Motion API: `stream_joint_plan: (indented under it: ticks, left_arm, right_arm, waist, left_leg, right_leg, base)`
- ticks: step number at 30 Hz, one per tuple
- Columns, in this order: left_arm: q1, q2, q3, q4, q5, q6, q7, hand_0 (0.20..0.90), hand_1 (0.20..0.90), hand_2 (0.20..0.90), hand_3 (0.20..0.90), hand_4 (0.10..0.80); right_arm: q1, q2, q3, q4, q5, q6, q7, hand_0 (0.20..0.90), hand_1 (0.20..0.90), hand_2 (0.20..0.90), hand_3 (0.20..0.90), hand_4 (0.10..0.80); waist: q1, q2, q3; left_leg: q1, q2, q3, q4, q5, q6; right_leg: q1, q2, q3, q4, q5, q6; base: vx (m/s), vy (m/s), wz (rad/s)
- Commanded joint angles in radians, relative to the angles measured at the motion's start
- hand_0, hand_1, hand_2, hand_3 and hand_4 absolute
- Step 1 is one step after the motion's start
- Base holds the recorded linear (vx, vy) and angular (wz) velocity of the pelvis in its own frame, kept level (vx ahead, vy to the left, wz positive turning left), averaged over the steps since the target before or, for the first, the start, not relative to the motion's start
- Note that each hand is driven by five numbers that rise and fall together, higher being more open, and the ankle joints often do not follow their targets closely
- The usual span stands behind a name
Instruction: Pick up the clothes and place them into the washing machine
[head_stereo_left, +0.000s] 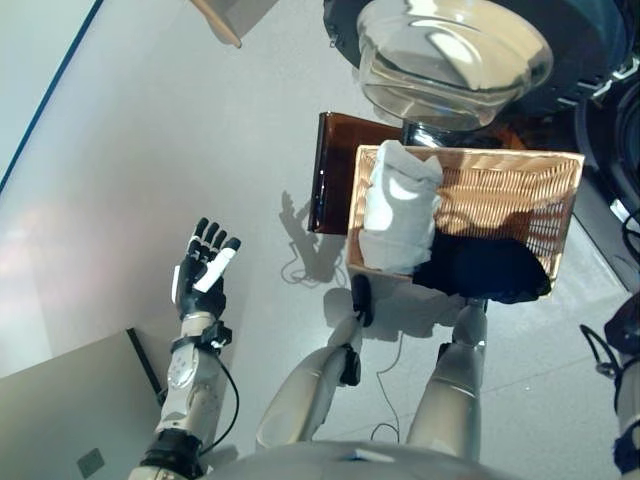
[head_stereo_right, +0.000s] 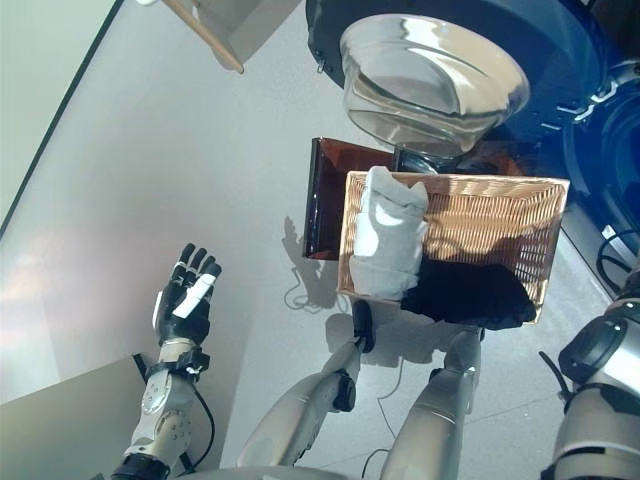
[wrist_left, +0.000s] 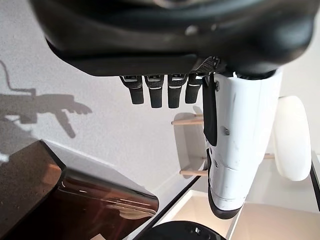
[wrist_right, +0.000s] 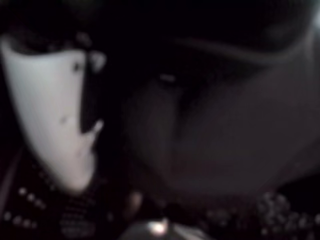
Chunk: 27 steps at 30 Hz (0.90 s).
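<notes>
A wicker basket (head_stereo_left: 560, 158) stands in front of me. Inside it a white cloth (head_stereo_left: 398, 215) lies at the left end and a dark cloth (head_stereo_left: 480, 268) hangs over the near rim. Beyond the basket the washing machine (head_stereo_right: 590, 150) has its round glass door (head_stereo_left: 450, 60) swung open. My left hand (head_stereo_left: 203, 270) hovers open above the floor, well left of the basket, with nothing in it. My right hand (wrist_right: 50, 115) shows only in its wrist view: a white thumb cover in a dark space beside a dark mass. What that mass is I cannot tell.
A glossy brown box (head_stereo_left: 330, 170) sits under the basket's left end. A wooden furniture leg (head_stereo_left: 215, 22) reaches in at the far left. A grey panel (head_stereo_left: 70, 400) lies by my left arm. Pale floor spreads between my left hand and the basket.
</notes>
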Motion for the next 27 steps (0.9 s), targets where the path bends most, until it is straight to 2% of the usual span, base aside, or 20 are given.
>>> stream_joint_plan:
  ticks: [1, 8, 10, 15, 21, 27]
  left_arm:
    - [0.034, 0.059, 0.109, -0.06, -0.027, -0.102, 0.022, 0.9, 0.9, 0.9, 0.9, 0.8]
    - [0.02, 0.054, 0.101, -0.042, -0.037, -0.105, 0.022, 0.9, 0.9, 0.9, 0.9, 0.8]
    - [0.009, 0.048, 0.102, -0.037, -0.024, -0.104, 0.027, 0.9, 0.9, 0.9, 0.9, 0.8]
    - [-0.014, 0.052, 0.108, -0.016, 0.011, -0.093, 0.031, 0.9, 0.9, 0.9, 0.9, 0.8]
    - [-0.016, 0.063, 0.147, 0.008, 0.037, -0.087, 0.033, 0.9, 0.9, 0.9, 0.9, 0.8]
    - [-0.03, 0.064, 0.175, 0.028, 0.07, -0.089, 0.039, 0.9, 0.9, 0.9, 0.9, 0.8]
  right_arm:
    - [0.031, -0.204, 0.133, -0.041, -0.077, -0.038, 0.038, 0.9, 0.9, 0.9, 0.9, 0.8]
    - [0.07, -0.118, 0.151, -0.051, -0.116, -0.008, 0.058, 0.9, 0.9, 0.9, 0.9, 0.8]
    - [0.123, -0.05, 0.157, -0.064, -0.17, 0.019, 0.059, 0.9, 0.9, 0.9, 0.9, 0.8]
    - [0.196, 0.014, 0.251, 0.063, -0.292, 0.171, 0.111, 0.9, 0.9, 0.9, 0.9, 0.8]
    - [0.263, 0.061, 0.297, 0.129, -0.373, 0.24, 0.19, 0.9, 0.9, 0.9, 0.9, 0.8]
    - [0.332, 0.126, 0.358, 0.12, -0.527, 0.269, 0.191, 0.9, 0.9, 0.9, 0.9, 0.8]
  waist:
    - [-0.002, 0.02, -0.077]
    - [-0.005, 0.005, -0.074]
    - [-0.008, -0.005, -0.073]
    - [-0.007, -0.045, -0.061]
    - [-0.004, -0.07, -0.053]
    - [0.001, -0.096, -0.05]
  left_leg:
    - [0.046, 0.021, -0.023, -0.008, -0.068, -0.159]
    - [0.075, 0.023, -0.028, -0.008, -0.069, -0.155]
    - [0.098, 0.027, -0.031, -0.008, -0.07, -0.152]
    - [0.149, 0.037, -0.042, -0.008, -0.07, -0.154]
    - [0.194, 0.051, -0.057, -0.008, -0.068, -0.156]
    - [0.216, 0.063, -0.079, -0.008, -0.059, -0.159]
  right_leg:
    - [0.005, 0.023, -0.013, 0.166, -0.143, -0.043]
    - [0.035, 0.025, -0.017, 0.174, -0.147, -0.044]
    - [0.057, 0.025, -0.021, 0.181, -0.15, -0.045]
    - [0.127, 0.026, -0.042, 0.18, -0.154, -0.048]
    - [0.185, 0.03, -0.064, 0.175, -0.164, -0.053]
    - [0.226, 0.038, -0.09, 0.163, -0.168, -0.056]
  base:
    - [0.0, 0.0, 0.0]
    - [-0.006, -0.005, 0.02]
    - [0.008, -0.017, 0.02]
    - [-0.024, -0.056, 0.08]
    - [-0.01, -0.05, 0.06]
    - [-0.028, -0.057, 0.09]
